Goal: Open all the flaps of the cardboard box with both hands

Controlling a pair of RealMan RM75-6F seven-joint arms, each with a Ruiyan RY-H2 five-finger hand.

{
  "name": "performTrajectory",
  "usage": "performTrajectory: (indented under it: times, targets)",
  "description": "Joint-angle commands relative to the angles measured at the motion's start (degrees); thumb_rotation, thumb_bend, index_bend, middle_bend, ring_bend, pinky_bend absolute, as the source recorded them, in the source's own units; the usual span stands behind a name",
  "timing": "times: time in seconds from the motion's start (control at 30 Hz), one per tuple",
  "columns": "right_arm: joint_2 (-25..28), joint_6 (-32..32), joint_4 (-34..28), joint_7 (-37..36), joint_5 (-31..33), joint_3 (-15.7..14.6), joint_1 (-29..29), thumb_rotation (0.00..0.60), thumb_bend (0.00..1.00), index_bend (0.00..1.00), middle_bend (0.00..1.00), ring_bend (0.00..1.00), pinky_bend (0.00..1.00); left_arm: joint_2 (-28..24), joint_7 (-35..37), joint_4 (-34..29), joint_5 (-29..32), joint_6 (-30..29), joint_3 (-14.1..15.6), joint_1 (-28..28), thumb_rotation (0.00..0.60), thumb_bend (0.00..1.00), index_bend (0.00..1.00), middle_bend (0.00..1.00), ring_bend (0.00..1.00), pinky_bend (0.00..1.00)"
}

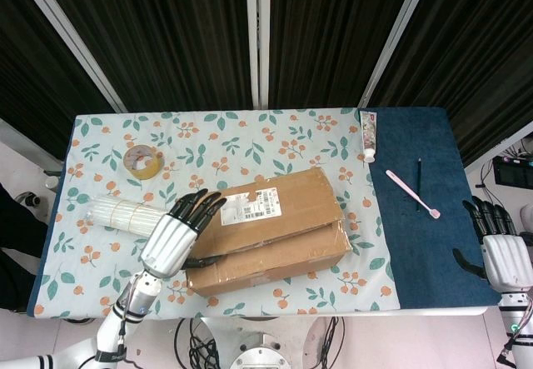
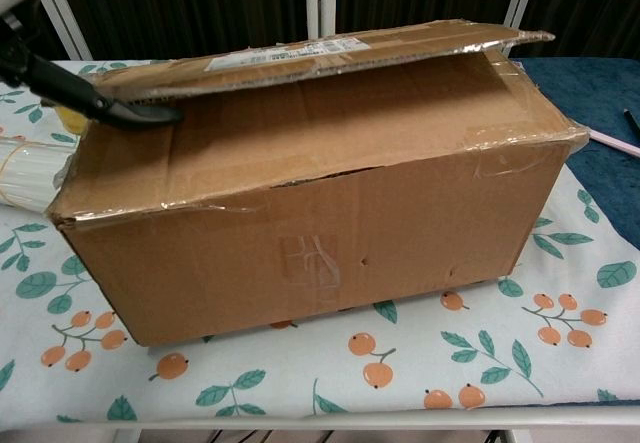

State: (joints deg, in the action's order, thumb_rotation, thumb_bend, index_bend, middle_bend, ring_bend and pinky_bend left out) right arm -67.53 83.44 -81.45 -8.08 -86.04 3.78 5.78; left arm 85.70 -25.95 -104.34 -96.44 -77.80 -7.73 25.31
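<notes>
The cardboard box (image 1: pixel 275 252) lies in the middle of the floral cloth, and fills the chest view (image 2: pixel 300 233). Its labelled top flap (image 1: pixel 283 206) is raised off the box, tilted up at the near edge (image 2: pixel 330 53). My left hand (image 1: pixel 171 240) pushes this flap up at its left end, fingers (image 1: pixel 197 206) open above it and the thumb (image 2: pixel 100 103) underneath. The other long flap (image 2: pixel 300 133) lies flat on the box. My right hand (image 1: pixel 502 256) hangs at the table's right edge, far from the box, fingers apart and holding nothing.
A tape roll (image 1: pixel 142 162) and a bundle of white sticks (image 1: pixel 125 216) lie left of the box. On the blue mat (image 1: pixel 425 244) to the right are a toothpaste tube (image 1: pixel 368 135), a pink toothbrush (image 1: pixel 412 194) and a dark pen (image 1: pixel 419 184).
</notes>
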Motion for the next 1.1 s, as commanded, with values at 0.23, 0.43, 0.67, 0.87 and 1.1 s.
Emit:
performTrajectory:
  times: [0.23,0.43,0.67,0.87,1.1]
  targets:
    - [0.4,0.5,-0.8,0.6,-0.3,0.1,0.0,0.600,0.20,0.00,0.00,0.00,0.00,-3.2,0.3,0.8,3.5,0.1,-8.6,3.6,0.600,0.18,0.08,0.11,0.09,0.20]
    - [0.5,0.7,-1.1,0.9,0.0,0.3,-0.1,0.600,0.20,0.00,0.00,0.00,0.00,-4.0,-0.6,2.7,8.0,0.4,-13.7,6.2,0.600,0.19,0.08,0.11,0.09,0.20]
    - [0.4,0.6,-1.3,1.1,-0.2,0.4,0.1,0.600,0.20,0.00,0.00,0.00,0.00,-1.9,-0.8,9.4,17.0,4.1,-18.0,10.5,0.600,0.19,0.08,0.11,0.09,0.20]
    - [0.5,1.0,-1.1,0.7,0.0,0.5,-0.2,0.600,0.20,0.00,0.00,0.00,0.00,-1.3,-2.7,14.0,22.7,6.0,-18.8,12.7,0.600,0.19,0.07,0.10,0.09,0.20]
    - [0.8,4.6,-0.7,-2.6,-4.0,0.8,0.2,0.600,0.21,0.00,0.00,0.00,0.00,-7.1,7.1,8.0,24.9,4.9,-17.3,7.8,0.492,0.03,0.08,0.12,0.09,0.21]
